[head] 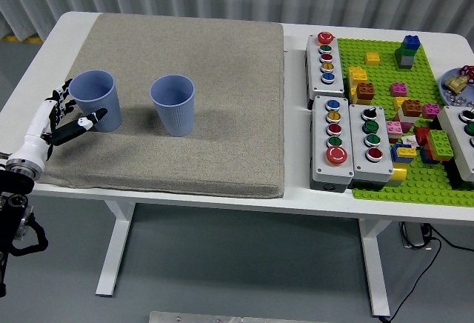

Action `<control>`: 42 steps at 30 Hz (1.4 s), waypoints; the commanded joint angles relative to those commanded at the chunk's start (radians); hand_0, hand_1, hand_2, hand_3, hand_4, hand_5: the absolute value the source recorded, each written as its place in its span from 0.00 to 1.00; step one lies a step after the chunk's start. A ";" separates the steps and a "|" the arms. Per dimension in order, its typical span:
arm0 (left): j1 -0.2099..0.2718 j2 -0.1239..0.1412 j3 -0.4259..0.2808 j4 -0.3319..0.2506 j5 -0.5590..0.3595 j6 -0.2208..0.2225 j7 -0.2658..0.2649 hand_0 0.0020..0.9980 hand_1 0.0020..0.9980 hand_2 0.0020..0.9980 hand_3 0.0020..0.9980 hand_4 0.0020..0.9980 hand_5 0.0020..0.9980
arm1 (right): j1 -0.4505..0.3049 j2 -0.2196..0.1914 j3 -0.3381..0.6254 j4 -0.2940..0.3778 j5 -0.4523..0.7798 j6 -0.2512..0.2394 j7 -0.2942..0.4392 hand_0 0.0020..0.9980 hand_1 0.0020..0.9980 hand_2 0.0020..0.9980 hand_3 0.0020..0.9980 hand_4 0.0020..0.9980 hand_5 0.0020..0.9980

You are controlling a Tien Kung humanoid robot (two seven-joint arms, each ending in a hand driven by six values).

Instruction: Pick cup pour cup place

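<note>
Head view: a white table (296, 203) carries a grey mat (185, 108), a green brick baseplate (415, 182) and button boxes (348, 141) far right. Two blue cups stand upright left on the mat: the left cup (95, 99), the right cup (173, 104). The left hand (59, 119), fingers spread and empty, flanks the left cup.

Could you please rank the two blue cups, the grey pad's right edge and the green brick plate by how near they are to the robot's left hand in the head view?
From the left hand, nearest first:
1. Left blue cup, right beside the open fingers at the pad's left side.
2. Right blue cup, further right on the pad.
3. Grey pad, right edge, mid-table.
4. Green brick plate, far right.
</note>
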 joint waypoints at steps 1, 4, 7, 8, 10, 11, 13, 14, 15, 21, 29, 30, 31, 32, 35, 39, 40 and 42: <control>0.001 -0.001 0.001 0.001 0.001 -0.001 0.000 0.89 0.90 1.00 1.00 0.98 0.43 | 0.000 0.000 0.000 0.000 -0.001 0.000 0.000 0.75 0.72 0.77 0.61 0.17 0.22; 0.003 -0.001 0.008 0.002 0.004 -0.003 0.000 0.89 0.90 1.00 1.00 0.97 0.43 | -0.001 0.000 0.001 0.000 -0.003 0.001 -0.001 0.75 0.72 0.77 0.61 0.17 0.22; 0.003 0.001 0.009 0.001 0.005 -0.004 0.000 0.89 0.90 1.00 1.00 0.97 0.43 | -0.001 -0.001 0.001 0.000 -0.003 0.002 0.000 0.75 0.72 0.77 0.61 0.17 0.22; 0.002 0.001 0.009 0.001 0.006 -0.004 0.001 0.89 0.90 1.00 1.00 0.97 0.43 | 0.000 -0.001 0.002 0.000 -0.004 0.001 0.000 0.75 0.72 0.77 0.61 0.17 0.22; 0.001 0.002 0.010 0.001 0.007 -0.007 0.001 0.89 0.90 1.00 1.00 0.97 0.43 | 0.001 0.000 0.003 0.000 -0.003 0.001 0.000 0.75 0.72 0.77 0.61 0.17 0.22; 0.002 0.002 0.010 0.000 0.006 -0.012 0.002 0.89 0.90 1.00 1.00 0.97 0.43 | 0.002 -0.001 0.004 0.000 -0.004 0.001 0.000 0.75 0.72 0.77 0.61 0.17 0.22; 0.003 0.004 0.011 -0.002 0.007 -0.017 0.003 0.89 0.90 1.00 1.00 0.97 0.43 | 0.003 -0.001 0.003 0.000 -0.003 0.001 0.000 0.75 0.72 0.77 0.61 0.17 0.22; 0.003 0.004 0.011 -0.003 0.007 -0.017 0.003 0.89 0.90 1.00 1.00 0.97 0.43 | 0.003 -0.001 0.002 0.000 -0.002 0.001 0.001 0.75 0.72 0.77 0.61 0.17 0.22; 0.002 0.004 0.011 -0.002 0.006 -0.017 0.003 0.89 0.90 1.00 1.00 0.97 0.43 | 0.004 -0.001 0.002 0.000 0.001 0.001 0.001 0.75 0.72 0.77 0.61 0.17 0.22; -0.006 0.000 0.015 0.003 0.004 -0.019 0.000 0.89 0.90 1.00 1.00 0.97 0.43 | 0.005 -0.002 0.000 0.000 0.001 0.002 0.002 0.75 0.72 0.77 0.61 0.17 0.22; -0.024 -0.010 0.019 0.022 -0.001 -0.016 -0.009 0.88 0.90 1.00 1.00 0.97 0.43 | 0.007 -0.002 0.001 0.000 0.003 0.002 0.003 0.75 0.72 0.77 0.61 0.17 0.22; -0.028 -0.013 0.019 0.026 -0.005 -0.017 -0.013 0.88 0.90 1.00 1.00 0.97 0.43 | 0.007 -0.002 0.000 0.000 0.004 0.002 0.003 0.75 0.72 0.77 0.61 0.17 0.22; -0.030 -0.015 0.019 0.029 -0.007 -0.018 -0.016 0.88 0.90 1.00 1.00 0.97 0.43 | 0.008 -0.002 0.000 0.000 0.005 0.001 0.003 0.75 0.72 0.77 0.61 0.17 0.22; -0.036 -0.020 0.018 0.039 -0.024 -0.022 -0.027 0.86 0.89 1.00 1.00 0.97 0.43 | 0.008 -0.002 -0.001 0.000 0.006 0.001 0.003 0.75 0.72 0.77 0.61 0.17 0.21; -0.041 -0.027 0.014 0.051 -0.043 -0.032 -0.035 0.86 0.89 1.00 1.00 0.97 0.43 | 0.008 -0.002 0.000 0.000 0.004 0.001 0.003 0.75 0.72 0.77 0.61 0.17 0.21; -0.047 -0.031 0.006 0.068 -0.069 -0.045 -0.042 0.85 0.89 1.00 1.00 0.97 0.43 | 0.008 -0.002 0.000 0.000 0.006 0.001 0.004 0.75 0.72 0.77 0.61 0.18 0.21; -0.047 -0.031 0.005 0.070 -0.073 -0.046 -0.042 0.85 0.89 1.00 1.00 0.97 0.43 | 0.008 -0.002 0.000 0.000 0.006 0.001 0.004 0.75 0.72 0.77 0.61 0.18 0.21; -0.052 -0.033 -0.004 0.085 -0.094 -0.055 -0.048 0.85 0.89 1.00 1.00 0.97 0.43 | 0.008 -0.002 0.001 0.000 0.004 0.001 0.003 0.75 0.72 0.77 0.61 0.18 0.21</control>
